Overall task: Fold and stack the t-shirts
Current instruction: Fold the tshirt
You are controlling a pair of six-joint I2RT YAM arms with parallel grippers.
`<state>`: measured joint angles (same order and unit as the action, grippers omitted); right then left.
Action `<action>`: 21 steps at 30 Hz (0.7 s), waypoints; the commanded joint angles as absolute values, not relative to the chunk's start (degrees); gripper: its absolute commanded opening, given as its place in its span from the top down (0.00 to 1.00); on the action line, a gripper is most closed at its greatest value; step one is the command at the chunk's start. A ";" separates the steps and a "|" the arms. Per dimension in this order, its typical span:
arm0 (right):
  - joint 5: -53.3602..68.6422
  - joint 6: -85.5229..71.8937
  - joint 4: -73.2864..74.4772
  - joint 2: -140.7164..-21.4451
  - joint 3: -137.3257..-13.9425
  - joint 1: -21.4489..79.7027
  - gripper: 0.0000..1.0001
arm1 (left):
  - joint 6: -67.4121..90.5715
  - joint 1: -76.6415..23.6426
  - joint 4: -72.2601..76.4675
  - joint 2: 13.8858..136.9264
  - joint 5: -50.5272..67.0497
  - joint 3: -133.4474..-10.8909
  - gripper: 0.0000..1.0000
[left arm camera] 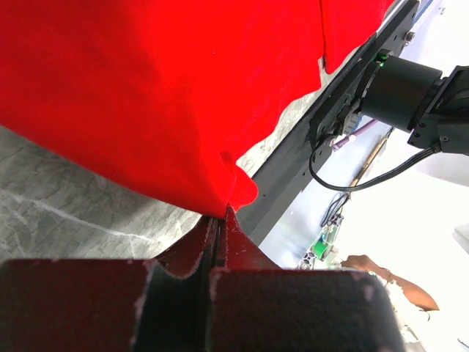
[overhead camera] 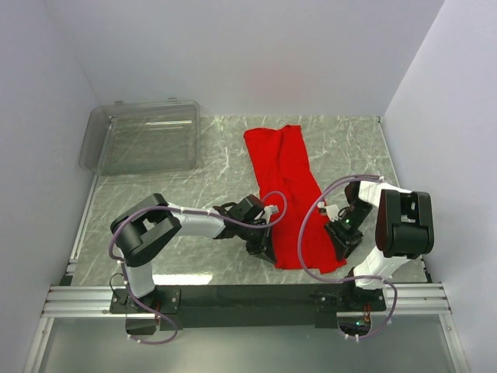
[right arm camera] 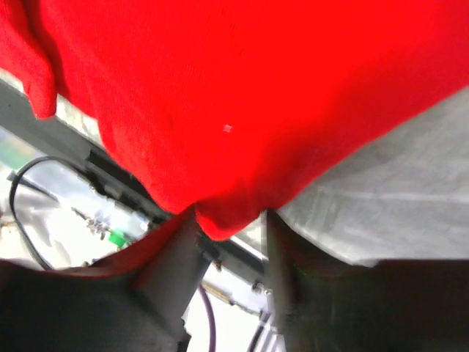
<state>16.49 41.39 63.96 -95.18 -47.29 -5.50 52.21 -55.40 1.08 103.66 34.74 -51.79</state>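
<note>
The red t-shirt [overhead camera: 287,186] lies on the marble table as a long narrow strip running from the far middle toward the near edge. My left gripper [overhead camera: 268,250] is at its near left corner. In the left wrist view the gripper [left arm camera: 222,213] is shut, pinching the hem of the shirt [left arm camera: 146,95] at its tips. My right gripper [overhead camera: 335,247] is at the near right corner. In the right wrist view the gripper [right arm camera: 231,220] has its fingers apart, with a fold of the shirt [right arm camera: 242,95] hanging between them, not clamped.
A clear plastic bin [overhead camera: 147,140] stands at the far left of the table. The black and aluminium rail [overhead camera: 248,299] runs along the near edge just behind both grippers. White walls close in the table on three sides.
</note>
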 commanded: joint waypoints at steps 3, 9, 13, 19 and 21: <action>18.80 41.04 61.08 -97.03 -47.64 -5.10 0.68 | 52.12 -55.81 2.81 102.66 35.86 -53.17 0.99; 21.88 41.22 62.22 -95.98 -48.16 -5.18 0.91 | 51.42 -55.81 1.85 100.73 35.16 -53.17 0.99; 25.91 43.23 64.68 -93.52 -49.39 -7.03 1.00 | 50.54 -55.81 0.18 99.14 34.28 -53.35 0.99; 31.90 48.85 73.12 -88.34 -54.92 -11.60 1.00 | 49.22 -55.81 -3.78 96.86 34.28 -53.79 0.99; 33.66 49.48 74.79 -86.84 -55.81 -11.95 1.00 | 48.61 -55.81 -5.36 96.68 34.63 -53.96 0.99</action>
